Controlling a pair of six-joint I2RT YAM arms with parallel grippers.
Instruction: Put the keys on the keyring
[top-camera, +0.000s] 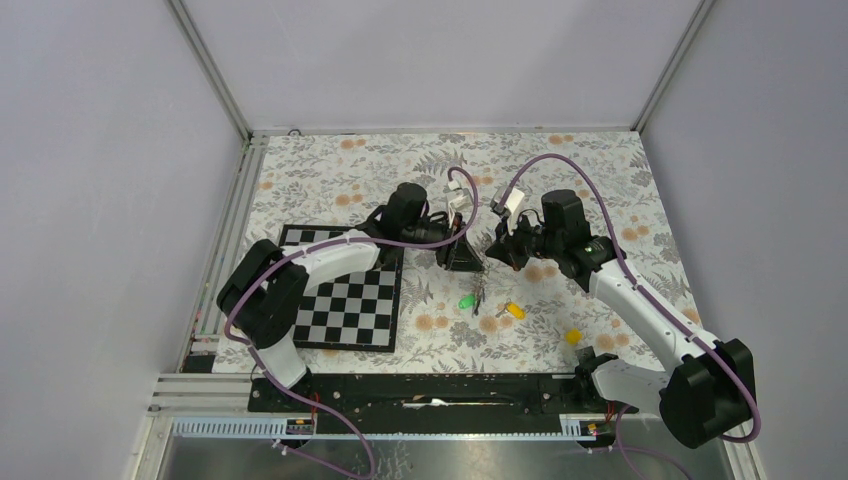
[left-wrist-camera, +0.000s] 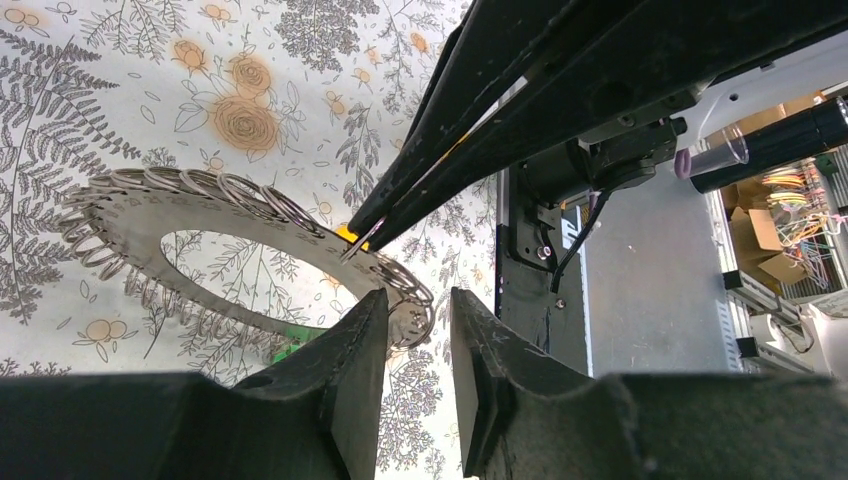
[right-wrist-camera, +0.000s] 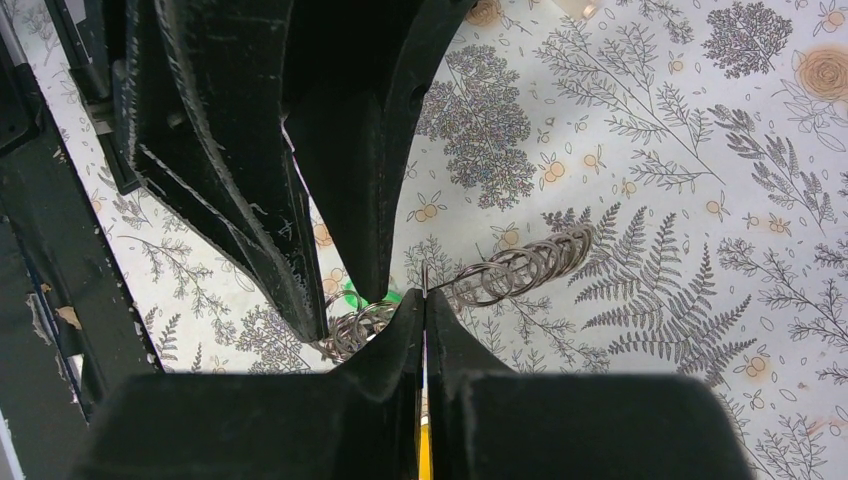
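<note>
While our two arms meet above the floral table (top-camera: 620, 190), our left gripper (left-wrist-camera: 418, 330) stands partly open around the keyring (left-wrist-camera: 130, 215) rim, contact unclear. Our right gripper (right-wrist-camera: 425, 300) is pinched closed on the keyring's thin wire rim. Green (top-camera: 466, 301) and yellow (top-camera: 515, 310) keys lie on the cloth nearer the arm bases.

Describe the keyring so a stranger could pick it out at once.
Find the floral tablecloth, then the spot mid-table where both arms meet. The keyring hangs there, just right of the chessboard and above the loose keys. It alone is a big flat grey metal loop edged with wire coils.
</note>
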